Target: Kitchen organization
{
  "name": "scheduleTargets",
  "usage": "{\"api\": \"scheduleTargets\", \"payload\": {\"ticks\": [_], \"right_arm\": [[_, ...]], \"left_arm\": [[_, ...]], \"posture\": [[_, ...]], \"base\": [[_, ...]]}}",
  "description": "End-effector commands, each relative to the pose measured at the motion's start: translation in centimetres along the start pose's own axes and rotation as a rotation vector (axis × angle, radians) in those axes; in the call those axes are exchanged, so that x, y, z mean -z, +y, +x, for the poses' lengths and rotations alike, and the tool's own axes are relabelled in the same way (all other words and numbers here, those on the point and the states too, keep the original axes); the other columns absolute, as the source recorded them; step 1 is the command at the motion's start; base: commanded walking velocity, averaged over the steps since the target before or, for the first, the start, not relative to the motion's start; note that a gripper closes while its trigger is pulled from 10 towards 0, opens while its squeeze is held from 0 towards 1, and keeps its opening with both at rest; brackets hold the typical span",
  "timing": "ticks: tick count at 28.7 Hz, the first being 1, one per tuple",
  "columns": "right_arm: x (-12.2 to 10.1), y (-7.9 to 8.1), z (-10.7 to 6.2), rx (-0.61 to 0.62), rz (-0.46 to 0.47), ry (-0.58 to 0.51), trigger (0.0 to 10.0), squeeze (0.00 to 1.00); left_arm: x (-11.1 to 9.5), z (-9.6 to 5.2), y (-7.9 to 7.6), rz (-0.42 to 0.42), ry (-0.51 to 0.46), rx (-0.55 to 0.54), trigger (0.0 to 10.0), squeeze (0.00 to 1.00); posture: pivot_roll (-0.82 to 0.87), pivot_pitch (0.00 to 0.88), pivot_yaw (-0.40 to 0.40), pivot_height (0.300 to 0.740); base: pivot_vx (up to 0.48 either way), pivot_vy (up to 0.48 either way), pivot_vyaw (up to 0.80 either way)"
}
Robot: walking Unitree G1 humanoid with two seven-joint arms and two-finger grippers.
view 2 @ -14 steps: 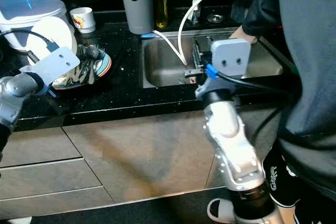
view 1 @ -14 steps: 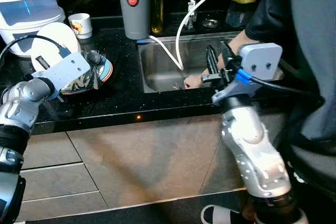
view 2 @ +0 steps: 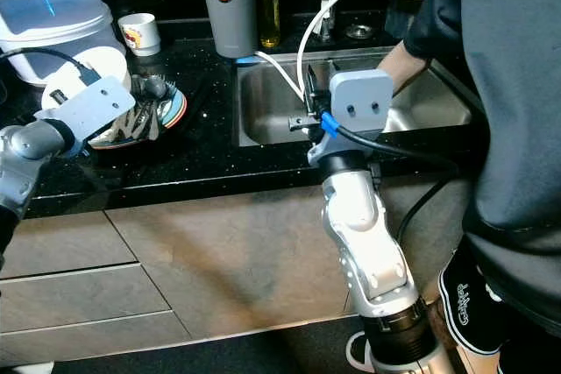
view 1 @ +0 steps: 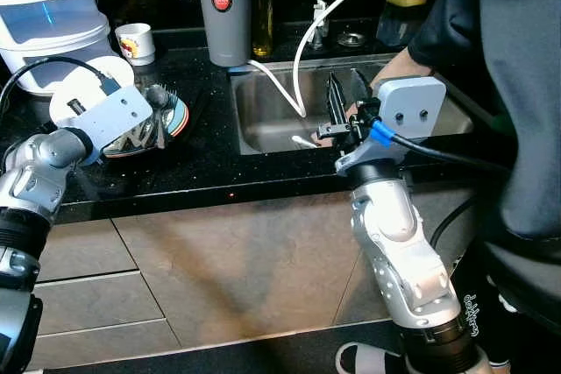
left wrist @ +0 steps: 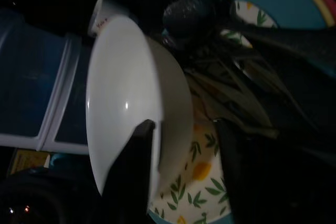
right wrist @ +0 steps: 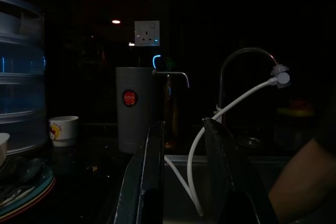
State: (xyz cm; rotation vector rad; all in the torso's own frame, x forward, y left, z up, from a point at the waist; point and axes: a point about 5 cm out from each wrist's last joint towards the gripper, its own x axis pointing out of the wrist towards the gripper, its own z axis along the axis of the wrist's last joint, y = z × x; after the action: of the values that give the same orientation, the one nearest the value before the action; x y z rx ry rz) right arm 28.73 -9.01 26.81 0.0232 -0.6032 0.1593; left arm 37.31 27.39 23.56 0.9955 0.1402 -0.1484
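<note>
My left gripper [left wrist: 184, 127] is open around the rim of a white bowl [view 1: 83, 94], which is tilted on edge above a colourful plate [view 1: 178, 120] on the black counter. Dark utensils [view 1: 145, 133] and a round ladle [view 1: 156, 94] lie piled on that plate. My right gripper [view 1: 344, 89] hovers over the steel sink [view 1: 272, 124], open, with nothing between its upright fingers [right wrist: 152, 171]. A person's hand [view 1: 326, 134] reaches down into the sink right beside it.
A grey canister [view 1: 222, 6], an oil bottle [view 1: 262, 6] and a white hose [view 1: 307, 32] stand behind the sink. A small cup [view 1: 135, 41] and a stacked blue-white container [view 1: 48, 15] sit at the back left. The person [view 1: 500, 85] stands close on my right.
My right arm has swung left, further over the sink. The white bowl has come slightly lower, toward the plate.
</note>
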Motion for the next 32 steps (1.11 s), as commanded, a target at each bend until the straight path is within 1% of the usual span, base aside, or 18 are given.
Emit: {"api": "scheduleTargets", "payload": {"ticks": [1,3,4,5,7,10,13,15,17,18,19,20,21,22,24,26,27,32], "right_arm": [[0.4,-0.2,0.1,0.013,-0.009,0.009,10.0,0.0],[0.5,-0.1,0.1,0.005,-0.004,0.01,10.0,0.0],[0.5,-0.1,0.1,0.001,-0.002,0.01,10.0,0.0],[0.5,-0.1,0.1,0.0,-0.001,0.009,10.0,0.0],[0.7,-0.1,0.1,0.0,0.003,0.009,10.0,0.0],[0.9,-0.1,0.2,0.006,0.011,0.012,10.0,0.0],[0.7,-0.1,0.4,0.005,0.005,0.004,10.0,0.0],[0.7,-0.3,0.2,0.013,-0.004,0.004,10.0,0.0],[0.7,-0.3,0.2,0.016,-0.006,0.005,10.0,0.0],[0.9,-0.7,-0.3,0.028,-0.005,0.019,10.0,0.0],[1.0,-0.8,-0.5,0.032,-0.004,0.025,10.0,0.0],[1.0,-0.8,-0.5,0.032,-0.004,0.025,10.0,0.0],[1.1,-1.0,-0.7,0.038,-0.004,0.035,10.0,0.0],[1.1,-1.0,-0.7,0.038,-0.004,0.035,10.0,0.0],[1.3,-1.1,-0.7,0.04,-0.005,0.038,10.0,0.0],[1.3,-1.1,-0.7,0.041,-0.005,0.037,10.0,0.0],[1.3,-1.1,-0.5,0.038,-0.004,0.033,10.0,0.0],[1.2,-0.7,-0.2,0.02,0.003,0.027,10.0,0.0]], "left_arm": [[0.4,-0.2,0.0,-0.015,0.013,0.002,10.0,1.0],[0.0,-0.6,1.1,-0.023,-0.008,-0.064,10.0,1.0],[-0.5,-0.8,1.7,-0.032,-0.036,-0.108,10.0,0.08],[-0.9,-0.9,2.3,-0.042,-0.069,-0.146,10.0,0.0],[-2.0,-1.1,3.3,-0.095,-0.138,-0.215,10.0,0.0],[-4.2,-2.0,6.5,-0.284,-0.291,-0.406,10.0,0.0],[-4.3,-2.4,8.4,-0.462,-0.309,-0.519,10.0,0.0],[-3.0,-2.4,9.7,-0.651,-0.241,-0.605,10.0,0.0],[-2.6,-2.4,9.9,-0.694,-0.223,-0.622,10.0,0.0],[0.2,-2.6,10.3,-0.924,-0.087,-0.707,10.0,0.0],[1.4,-2.6,10.1,-1.021,-0.028,-0.737,10.0,0.0],[1.4,-2.6,10.1,-1.021,-0.028,-0.737,10.0,0.0],[3.2,-2.7,9.4,-1.165,0.07,-0.775,10.0,0.0],[3.2,-2.7,9.4,-1.165,0.07,-0.775,10.0,0.0],[4.6,-2.7,8.4,-1.282,0.145,-0.806,10.0,0.0],[4.8,-2.7,8.2,-1.298,0.155,-0.81,10.0,0.0],[5.1,-2.5,7.6,-1.346,0.183,-0.795,10.0,0.0],[5.5,-2.1,6.4,-1.378,0.223,-0.762,10.0,0.0]], "posture": [[0.03,0.0,0.053,0.74],[0.05,0.0,0.044,0.74],[0.05,0.0,0.044,0.74],[0.05,0.0,0.044,0.74],[0.06,0.0,0.04,0.74],[0.06,0.0,0.037,0.74],[0.04,0.0,0.043,0.74],[0.03,0.0,0.044,0.74],[0.03,0.0,0.044,0.74],[0.02,0.0,0.048,0.74],[0.02,0.0,0.048,0.74],[0.02,0.0,0.048,0.74],[0.02,0.0,0.05,0.74],[0.02,0.0,0.05,0.74],[0.02,0.0,0.048,0.74],[0.02,0.0,0.048,0.74],[0.03,0.0,0.043,0.74],[0.03,0.0,0.035,0.74]], "base": [[0.0,0.0,0.0],[0.0,0.0,0.0],[0.0,0.0,0.0],[0.0,0.0,0.0],[0.0,0.0,0.0],[0.0,0.0,0.0],[0.0,0.0,0.0],[0.0,0.0,0.0],[0.0,0.0,0.0],[0.0,0.0,0.0],[0.0,0.0,0.0],[0.0,0.0,0.0],[0.0,0.0,0.0],[0.0,0.0,0.0],[0.0,0.0,0.0],[0.0,0.0,0.0],[0.0,0.0,0.0],[0.0,0.0,0.0]]}}
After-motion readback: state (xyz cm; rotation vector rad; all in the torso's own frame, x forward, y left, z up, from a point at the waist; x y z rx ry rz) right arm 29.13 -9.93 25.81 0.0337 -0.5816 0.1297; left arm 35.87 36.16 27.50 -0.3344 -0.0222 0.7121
